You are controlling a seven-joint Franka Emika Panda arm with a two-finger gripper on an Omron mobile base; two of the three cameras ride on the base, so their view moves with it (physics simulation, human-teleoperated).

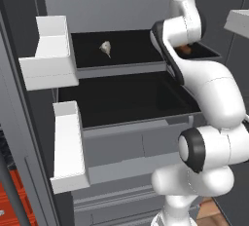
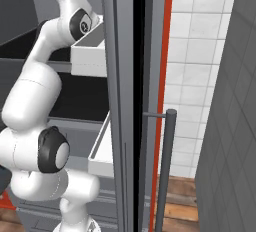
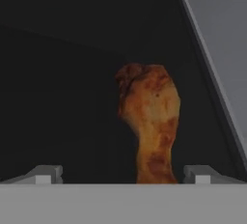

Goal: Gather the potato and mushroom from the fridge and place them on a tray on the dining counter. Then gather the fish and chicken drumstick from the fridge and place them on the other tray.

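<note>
The tool (image 3: 123, 174) is standing wide apart with the chicken drumstick (image 3: 148, 121) lying just ahead between its tips.

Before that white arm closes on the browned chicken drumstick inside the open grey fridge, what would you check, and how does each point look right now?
1. Tall grey metal fridge doors open: ok.
2. Browned chicken drumstick lying on the dark upper shelf: ok.
3. Gripper open wide: ok.
4. Drumstick between the two fingertips: roughly, its thin end sits nearer the right tip; ok.
5. Fingers low enough to close around it: cannot tell.
6. Small pale mushroom away from the drumstick: ok, it lies far left on that shelf.
</note>
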